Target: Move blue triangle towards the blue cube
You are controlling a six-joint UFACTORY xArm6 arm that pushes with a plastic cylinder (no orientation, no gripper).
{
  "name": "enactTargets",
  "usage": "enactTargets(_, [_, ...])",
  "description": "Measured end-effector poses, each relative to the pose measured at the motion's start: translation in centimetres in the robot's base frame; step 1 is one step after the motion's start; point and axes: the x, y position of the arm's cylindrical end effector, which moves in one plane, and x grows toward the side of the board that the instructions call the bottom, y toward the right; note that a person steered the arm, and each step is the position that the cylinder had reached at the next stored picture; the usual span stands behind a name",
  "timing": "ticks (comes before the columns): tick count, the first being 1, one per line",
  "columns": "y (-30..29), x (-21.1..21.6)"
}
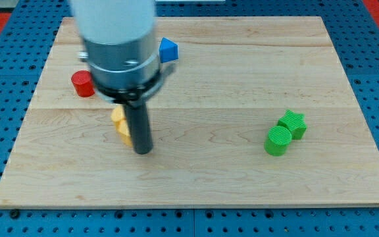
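Note:
One blue block [168,50] shows near the view's top, partly hidden behind the arm's grey body; its shape is hard to make out, and I cannot tell if it is the triangle or the cube. No second blue block shows; the arm may hide it. My tip [142,151] rests on the board well below that blue block, just right of two yellow blocks [120,126].
A red cylinder [82,84] sits at the view's left. A green cylinder [277,141] and a green star [293,124] touch each other at the view's right. The wooden board [242,178] lies on a blue pegboard.

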Motion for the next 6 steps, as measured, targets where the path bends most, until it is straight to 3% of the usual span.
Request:
enactTargets(1, [6.1,0.0])
enactTargets(2, [8.3,-4.9])
enactTargets(4, [9.7,-18.4])
enactTargets(6, [7.5,-21.4])
